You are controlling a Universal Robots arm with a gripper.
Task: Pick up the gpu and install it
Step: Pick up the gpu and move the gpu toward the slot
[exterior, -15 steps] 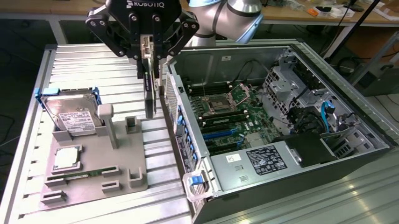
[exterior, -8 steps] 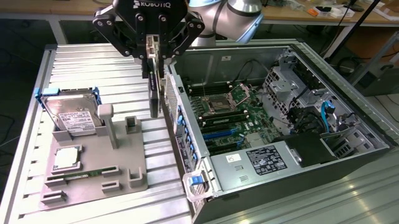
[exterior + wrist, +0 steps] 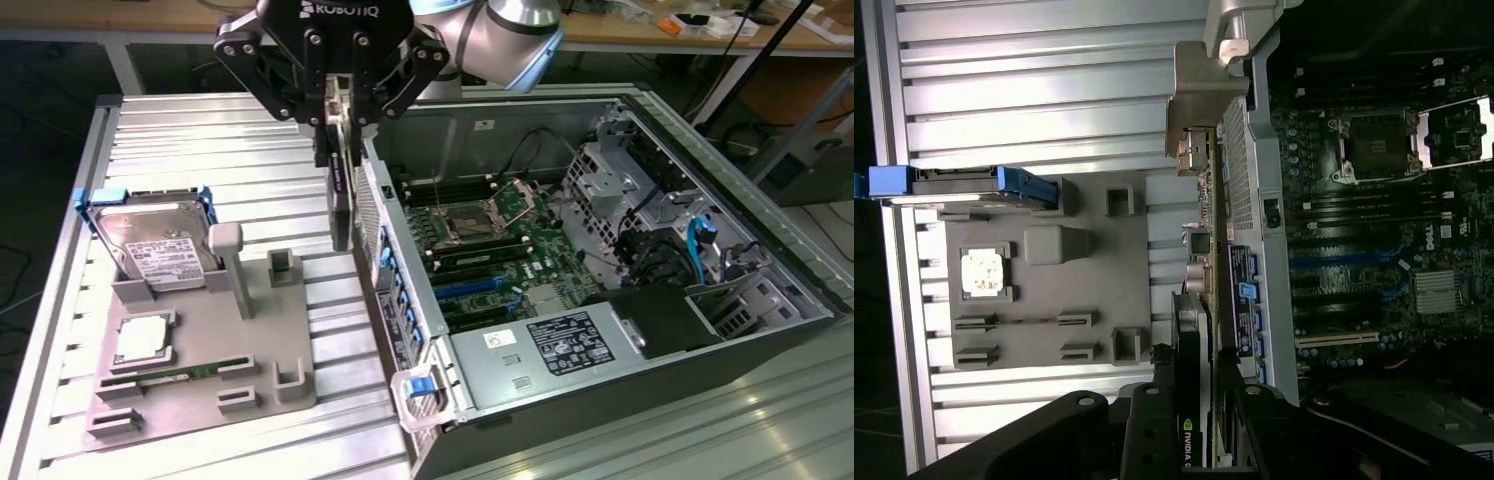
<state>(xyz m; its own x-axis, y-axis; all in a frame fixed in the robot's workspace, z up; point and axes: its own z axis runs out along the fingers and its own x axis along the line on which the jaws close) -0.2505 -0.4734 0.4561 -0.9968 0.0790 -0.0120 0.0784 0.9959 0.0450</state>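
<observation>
The gpu point(image 3: 342, 190) is a thin dark card seen edge-on. It hangs upright from my gripper point(image 3: 342, 112), which is shut on its upper edge. The card is in the air over the gap between the grey parts holder point(image 3: 287, 330) and the near wall of the open computer case point(image 3: 400, 300). In the wrist view the gpu point(image 3: 1194, 340) runs away from my gripper point(image 3: 1194, 410), its silver bracket point(image 3: 1199, 125) at the far end, alongside the case wall. The motherboard point(image 3: 487, 250) lies open inside the case.
On the grey holder stand a silver hard drive in a blue frame point(image 3: 147, 245), a processor chip point(image 3: 143, 340) and a green memory stick point(image 3: 180, 372). The ribbed metal table point(image 3: 200, 130) stretches behind. Drive cages and cables point(image 3: 667, 230) fill the case's far side.
</observation>
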